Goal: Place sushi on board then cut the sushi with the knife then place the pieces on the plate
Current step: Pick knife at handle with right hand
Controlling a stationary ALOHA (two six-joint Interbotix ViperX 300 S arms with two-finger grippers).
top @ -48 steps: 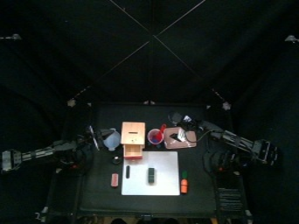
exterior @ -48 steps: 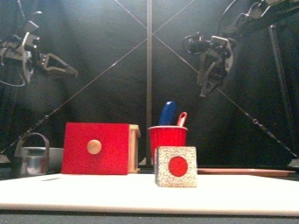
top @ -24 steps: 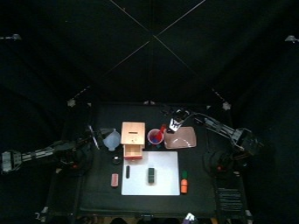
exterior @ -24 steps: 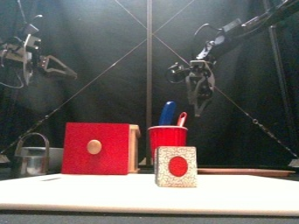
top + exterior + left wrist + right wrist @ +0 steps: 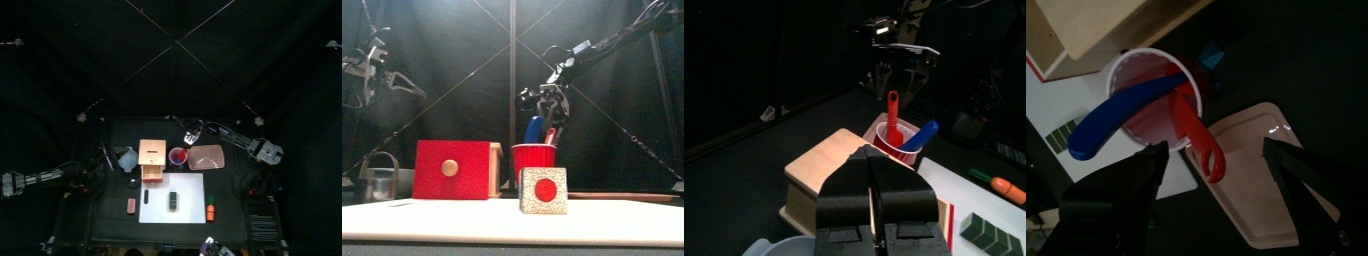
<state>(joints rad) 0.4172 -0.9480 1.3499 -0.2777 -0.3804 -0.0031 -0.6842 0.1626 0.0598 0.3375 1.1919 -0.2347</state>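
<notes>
The sushi roll (image 5: 175, 200) lies on the white cutting board (image 5: 190, 184), near the middle of the tabletop's front edge, so the first step looks done and the cut now needs a blade. The blades stand behind the board in the red cup (image 5: 178, 155), toward the middle of the tabletop between the wooden box (image 5: 151, 160) and the pink tray (image 5: 211, 158). The red knife (image 5: 1196, 135) and the blue knife (image 5: 1117, 115) both lean handle-up out of the rim, which leaves the handles free to be taken from above. The right gripper (image 5: 545, 103) hangs just over them, jaws spread and empty. In its wrist view the red handle lies between the jaws, which seem not to touch it yet. The tray beside the cup is bare, ready for the pieces. The left gripper (image 5: 871, 195) rests raised by the tabletop's left edge, jaws pressed together on nothing.
</notes>
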